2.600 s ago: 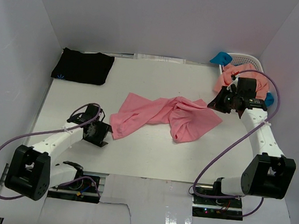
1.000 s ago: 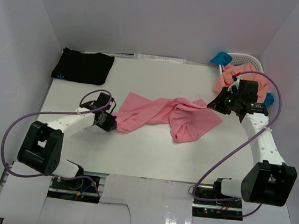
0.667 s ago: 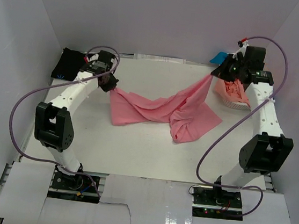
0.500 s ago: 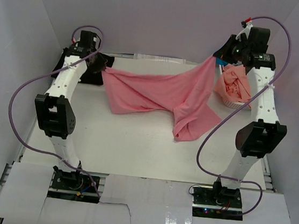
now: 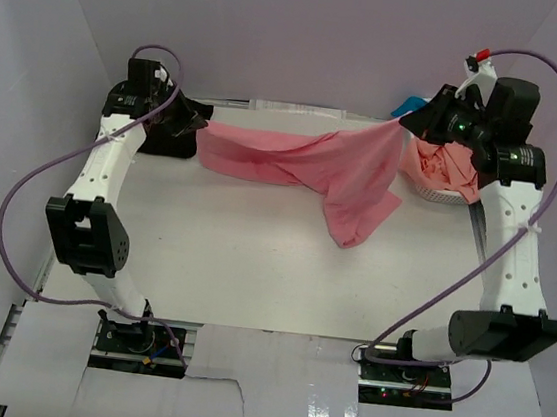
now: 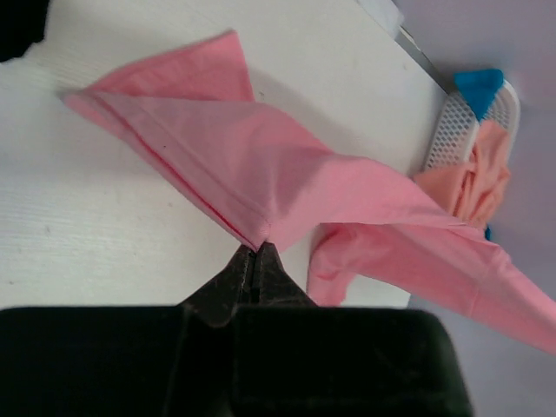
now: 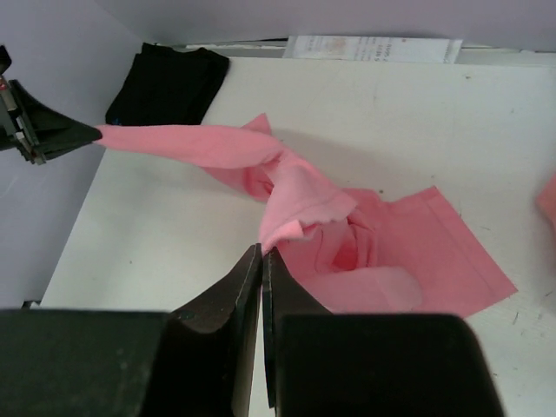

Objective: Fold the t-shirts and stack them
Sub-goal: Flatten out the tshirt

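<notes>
A rose-pink t-shirt [image 5: 304, 161] is held up and stretched across the far part of a white counter [image 5: 251, 276], gripped at two ends. Its left end, a folded edge of cloth, is pinched in the left claw [image 5: 198, 129], whose jaws are clenched tight on the fabric. Its right end is pinched the same way in the right claw [image 5: 407, 126], which is held higher, near the far right corner. Between the two claws the cloth runs as a slack, twisted band. Right of the middle, a loose mass of it droops down (the right wrist camera shows this lower part lying crumpled and partly flat on the counter).

A black t-shirt [image 7: 169, 82] lies folded at the far left corner of the counter, just behind the left claw and partly hidden by it in the overhead view.

At the far right corner stands a white plastic lattice basket [image 6: 452, 130]. A salmon-orange t-shirt [image 5: 444, 167] is heaped inside it, just beside the right claw. A bright blue t-shirt [image 5: 408, 108] peeks out at the basket's far rim.

A white printed strip [image 7: 373, 48] lies along the far edge of the counter. Both white arms reach up and away from their bases at the near edge, and a purple cable [image 5: 27, 210] loops beside each one.
</notes>
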You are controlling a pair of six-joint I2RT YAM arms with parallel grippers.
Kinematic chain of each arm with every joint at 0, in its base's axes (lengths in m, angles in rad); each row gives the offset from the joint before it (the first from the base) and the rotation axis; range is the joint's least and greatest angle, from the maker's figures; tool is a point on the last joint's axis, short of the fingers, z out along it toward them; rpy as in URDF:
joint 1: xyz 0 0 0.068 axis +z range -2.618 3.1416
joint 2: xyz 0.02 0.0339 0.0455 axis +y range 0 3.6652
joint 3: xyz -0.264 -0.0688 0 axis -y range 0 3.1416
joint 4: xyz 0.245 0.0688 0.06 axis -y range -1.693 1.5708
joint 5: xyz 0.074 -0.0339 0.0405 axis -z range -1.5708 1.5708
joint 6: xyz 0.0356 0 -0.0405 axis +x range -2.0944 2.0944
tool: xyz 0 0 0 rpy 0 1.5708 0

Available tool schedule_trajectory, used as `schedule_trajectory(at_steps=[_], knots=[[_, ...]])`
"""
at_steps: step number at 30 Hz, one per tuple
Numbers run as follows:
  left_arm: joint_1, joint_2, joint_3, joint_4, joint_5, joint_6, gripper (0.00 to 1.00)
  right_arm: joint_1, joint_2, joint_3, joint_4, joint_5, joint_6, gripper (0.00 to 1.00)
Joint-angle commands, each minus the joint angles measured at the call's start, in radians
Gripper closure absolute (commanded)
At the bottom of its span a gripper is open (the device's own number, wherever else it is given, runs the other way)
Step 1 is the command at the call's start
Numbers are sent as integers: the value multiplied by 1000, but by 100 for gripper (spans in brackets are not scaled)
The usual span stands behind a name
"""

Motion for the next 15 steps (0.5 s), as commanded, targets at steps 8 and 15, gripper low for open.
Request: schedule_trajectory(at_steps=[8,15], knots=[[2,-657,-334,460,134,32,100,1,-526,-193,183,-108,-66,92],[2,-1078,-495,546,-34,62,100,5,-914,-372,430,-94,0,92]])
